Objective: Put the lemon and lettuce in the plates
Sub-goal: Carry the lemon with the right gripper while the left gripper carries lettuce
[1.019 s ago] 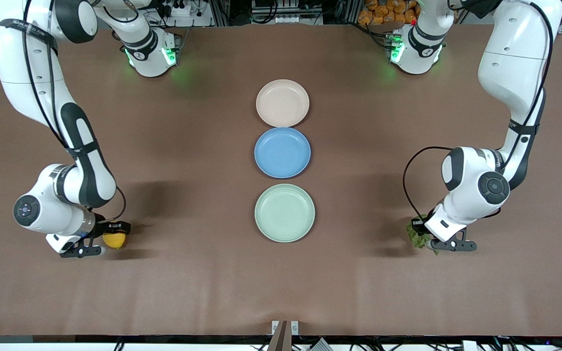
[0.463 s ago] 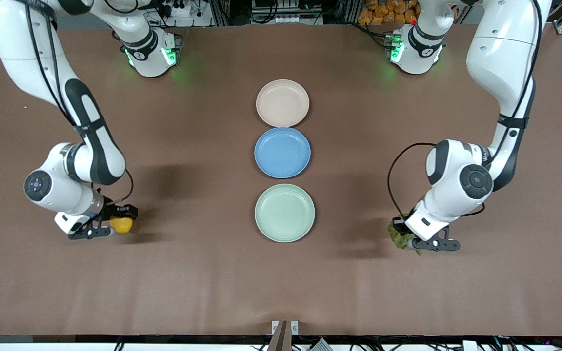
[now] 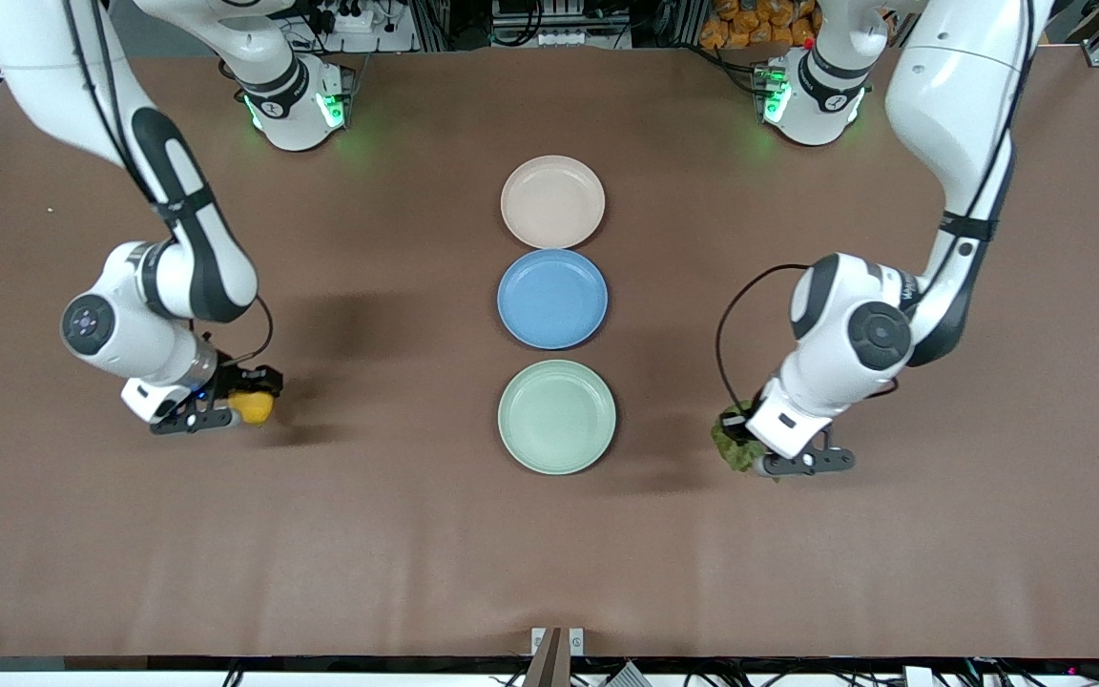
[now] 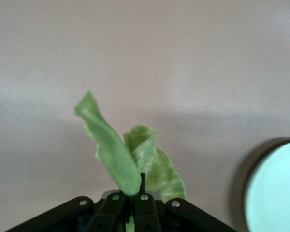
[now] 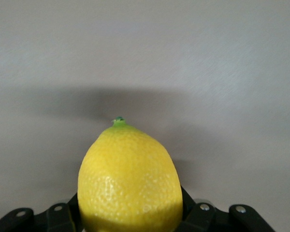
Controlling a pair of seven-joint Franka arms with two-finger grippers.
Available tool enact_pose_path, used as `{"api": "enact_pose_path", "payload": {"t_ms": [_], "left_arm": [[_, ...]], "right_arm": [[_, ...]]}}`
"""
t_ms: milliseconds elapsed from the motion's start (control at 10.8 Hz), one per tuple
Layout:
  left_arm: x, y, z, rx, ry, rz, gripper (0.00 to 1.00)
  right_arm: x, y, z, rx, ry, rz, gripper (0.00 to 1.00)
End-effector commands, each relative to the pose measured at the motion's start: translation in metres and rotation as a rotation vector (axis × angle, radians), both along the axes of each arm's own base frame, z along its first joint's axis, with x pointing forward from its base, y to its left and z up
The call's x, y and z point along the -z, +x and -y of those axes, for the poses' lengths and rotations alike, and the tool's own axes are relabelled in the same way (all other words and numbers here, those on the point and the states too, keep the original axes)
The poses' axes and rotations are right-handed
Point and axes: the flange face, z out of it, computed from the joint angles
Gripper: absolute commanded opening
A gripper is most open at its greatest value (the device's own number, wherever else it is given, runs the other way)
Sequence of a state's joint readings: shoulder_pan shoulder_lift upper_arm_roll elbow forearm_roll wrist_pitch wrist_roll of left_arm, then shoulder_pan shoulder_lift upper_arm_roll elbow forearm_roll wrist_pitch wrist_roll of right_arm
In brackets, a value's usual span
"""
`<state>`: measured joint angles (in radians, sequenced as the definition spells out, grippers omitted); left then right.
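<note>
Lemon point(image 5: 129, 181), lettuce point(image 4: 130, 159) aloft beside mint plate point(image 3: 557, 417)

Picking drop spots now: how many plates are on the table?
3, in one row mid-table: the beige-pink plate nearest the robots' bases, the blue plate in the middle, the mint green plate nearest the front camera. None looks hidden.

My right pincer point(image 3: 242, 408) is clamped on the small yellow oval lemon point(image 3: 252, 407), up over the brown counter point(image 3: 397, 534) toward my right arm's end. My left pincer point(image 3: 750, 456) grips the crinkled dull-green lettuce leaf point(image 3: 733, 448) over the counter, just beside the round pale mint green plate point(image 3: 556, 416). That plate lies nearest the camera in a row of three; the round blue plate point(image 3: 552, 299) sits in the middle, and the round pale beige-pink plate point(image 3: 552, 201) lies nearest my bases.
</note>
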<state>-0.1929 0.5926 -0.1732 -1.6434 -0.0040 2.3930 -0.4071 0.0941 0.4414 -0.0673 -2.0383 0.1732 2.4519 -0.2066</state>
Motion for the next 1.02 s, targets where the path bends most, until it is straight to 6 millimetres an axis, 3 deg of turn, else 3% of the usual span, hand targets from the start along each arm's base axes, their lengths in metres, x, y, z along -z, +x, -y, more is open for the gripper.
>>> {"api": "enact_pose_path", "payload": {"t_ms": [0,185,463,648,833,926], "left_arm": [[-0.014,-0.017,0.053,-0.123,-0.035,-0.024,0.00],[-0.016,-0.028,0.085,-0.170,-0.052,-0.034,0.00],[-0.016,-0.037,0.108,-0.256,-0.071,-0.052,0.00],[-0.011,-0.043,0.135,-0.328,-0.088,-0.071,0.00],[0.004,-0.056,0.181,-0.378,-0.109,-0.091,0.00],[0.012,-0.057,0.193,-0.378,-0.114,-0.093,0.00]], "right_arm": [[-0.029,-0.053,-0.054,0.098,0.007,-0.033,0.00],[-0.050,-0.076,-0.085,0.134,0.001,-0.162,0.00],[-0.075,-0.098,-0.111,0.160,-0.022,-0.279,0.00],[-0.088,-0.114,-0.141,0.188,-0.052,-0.329,0.00],[-0.097,-0.121,-0.173,0.244,-0.078,-0.360,0.00],[-0.098,-0.130,-0.195,0.274,-0.087,-0.366,0.00]]}}
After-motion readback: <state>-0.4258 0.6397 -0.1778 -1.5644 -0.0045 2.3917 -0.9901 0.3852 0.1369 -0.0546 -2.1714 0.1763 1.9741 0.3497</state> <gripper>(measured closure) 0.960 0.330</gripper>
